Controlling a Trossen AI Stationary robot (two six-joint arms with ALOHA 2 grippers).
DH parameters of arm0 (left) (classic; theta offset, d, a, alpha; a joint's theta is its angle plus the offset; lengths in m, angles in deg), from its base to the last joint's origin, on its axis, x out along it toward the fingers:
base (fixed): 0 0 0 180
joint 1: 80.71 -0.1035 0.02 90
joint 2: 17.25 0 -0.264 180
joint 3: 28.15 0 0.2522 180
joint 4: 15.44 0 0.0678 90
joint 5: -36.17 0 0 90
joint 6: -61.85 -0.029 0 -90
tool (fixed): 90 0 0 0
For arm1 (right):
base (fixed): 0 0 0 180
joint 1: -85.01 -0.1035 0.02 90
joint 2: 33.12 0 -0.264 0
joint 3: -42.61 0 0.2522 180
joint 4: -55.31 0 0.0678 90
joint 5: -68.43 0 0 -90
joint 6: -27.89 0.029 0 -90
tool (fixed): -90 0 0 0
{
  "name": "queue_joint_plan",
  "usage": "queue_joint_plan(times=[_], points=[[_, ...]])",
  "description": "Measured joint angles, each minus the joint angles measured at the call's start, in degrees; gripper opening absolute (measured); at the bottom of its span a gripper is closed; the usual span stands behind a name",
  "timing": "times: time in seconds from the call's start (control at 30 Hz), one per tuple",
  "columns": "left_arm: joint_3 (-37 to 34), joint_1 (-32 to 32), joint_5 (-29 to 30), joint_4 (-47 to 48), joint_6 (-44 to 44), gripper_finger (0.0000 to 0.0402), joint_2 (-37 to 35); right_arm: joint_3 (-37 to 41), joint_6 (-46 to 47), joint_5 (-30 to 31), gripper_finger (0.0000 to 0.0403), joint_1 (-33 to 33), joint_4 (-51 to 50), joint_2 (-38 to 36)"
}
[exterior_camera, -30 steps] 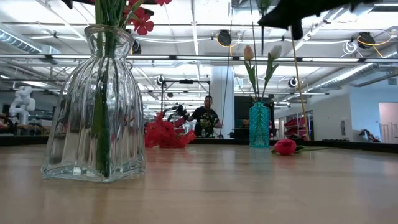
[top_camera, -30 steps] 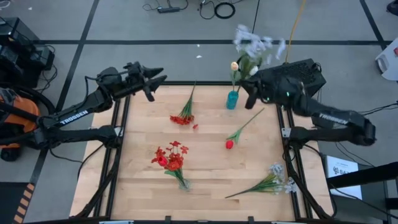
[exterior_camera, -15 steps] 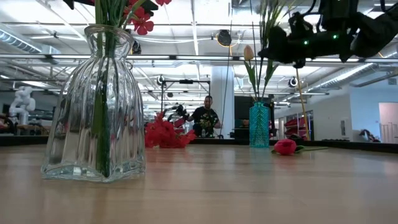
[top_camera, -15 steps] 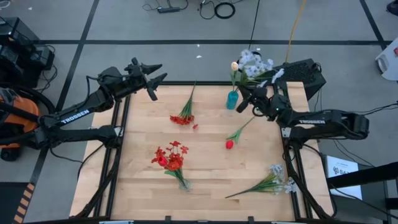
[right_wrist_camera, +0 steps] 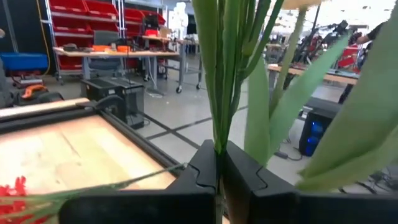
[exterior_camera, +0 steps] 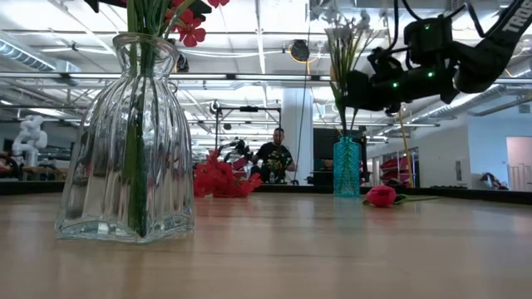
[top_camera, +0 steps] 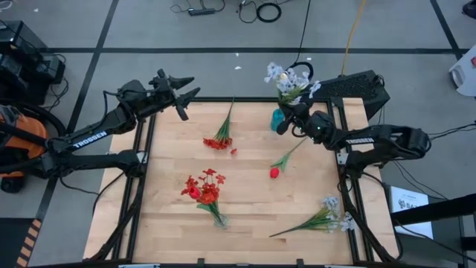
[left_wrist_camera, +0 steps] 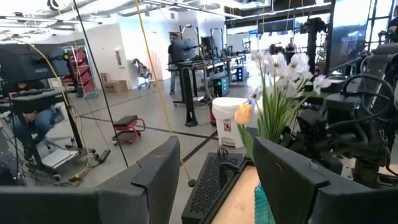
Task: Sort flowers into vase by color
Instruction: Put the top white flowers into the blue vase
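My right gripper (top_camera: 288,119) is shut on a white spray (top_camera: 286,77) with green stalks, held over the teal vase (top_camera: 277,120) at the table's far edge. In the left wrist view, a cream tulip bud (left_wrist_camera: 244,113) shows beside the spray. A clear glass vase (exterior_camera: 125,141) near the front holds red blossoms (top_camera: 202,187). A red blossom stem (top_camera: 219,138), a red rosebud stem (top_camera: 274,172) and another white spray (top_camera: 327,217) lie flat on the table. My left gripper (top_camera: 190,100) stands open above the far left corner, holding nothing. My right gripper pinches the white spray's bundled green stalks (right_wrist_camera: 217,140) between its two fingers, well below the blossoms. The fingers lie level and come from the table's right side, across the stalks. The spray stands upright, its lower end by the teal vase's mouth (exterior_camera: 346,139); whether it is inside, I cannot tell.
The wooden table (top_camera: 171,223) has a dark frame along its edges. Bare wood lies along the left side and between the lying stems. A person (exterior_camera: 274,158) is far behind the table in the low view.
My right gripper has come down and moved toward the table's left, to the teal vase. It stays shut on the white spray. The spray has sunk with it and now stands upright right above the vase.
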Motion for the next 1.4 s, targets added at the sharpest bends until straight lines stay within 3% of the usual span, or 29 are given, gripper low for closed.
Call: queue_joint_plan(times=[0.6,0.8,1.13,1.4], points=[[0.0,0.0,-0.22,0.04,0.0,0.021,0.0,0.0,6.31,0.0,0.0074,-0.18,-1.16,2.28],[0.0,0.0,-0.22,0.06,0.01,0.021,0.0,-0.15,7.4,-0.02,0.0094,-0.48,-3.87,-0.76],[0.0,0.0,-0.23,0.06,0.02,0.021,0.0,-12.35,10.6,-1.06,0.013,-0.46,-45.11,-8.39],[0.0,0.33,-0.61,0.08,0.07,0.021,0.0,-20.96,10.62,-4.52,0.0141,-0.46,-59.02,-10.58]])
